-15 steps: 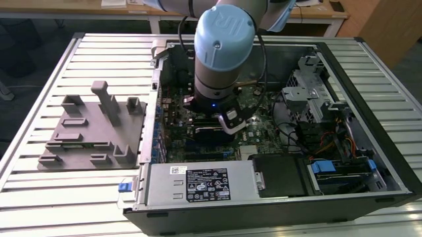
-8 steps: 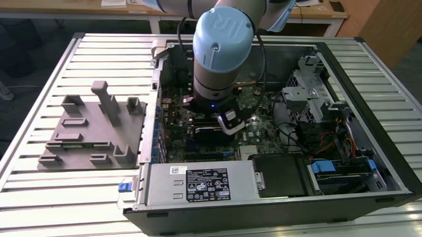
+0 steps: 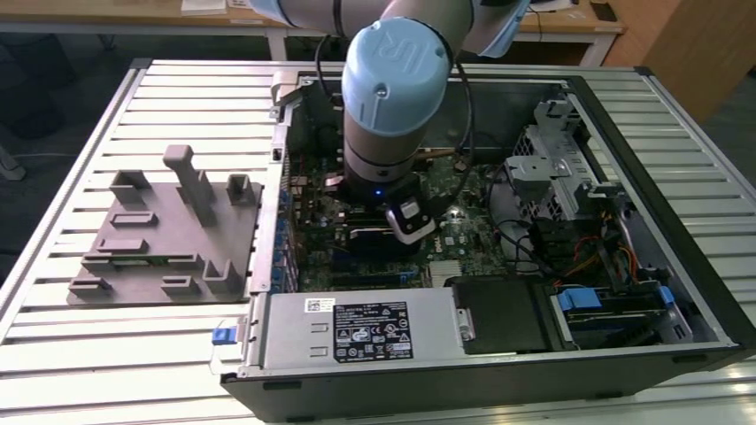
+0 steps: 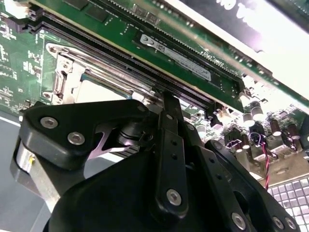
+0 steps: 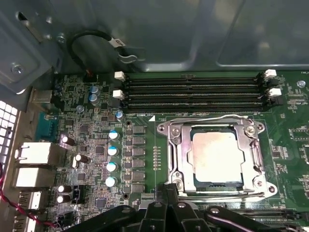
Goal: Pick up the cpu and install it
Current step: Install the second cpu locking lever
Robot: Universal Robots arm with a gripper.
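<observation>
Down inside the open computer case [image 3: 661, 266], the arm had its gripper [image 3: 408, 221] lowered over the green motherboard [image 5: 96, 159]. In the first wrist view, the cpu [image 5: 217, 155] sat flat in the metal-rimmed socket frame [image 5: 176, 159], silver top up, just beside the empty black memory slots [image 5: 193, 92]. The gripper's dark linkage [image 5: 166, 212] hung just at the socket's near edge, and the chip lay apart from it, not gripped. The jaws stood shut. On the exterior view's left, the grey plastic holder block [image 3: 165, 235] rested on the ribbed table [image 3: 71, 354], outside the case.
</observation>
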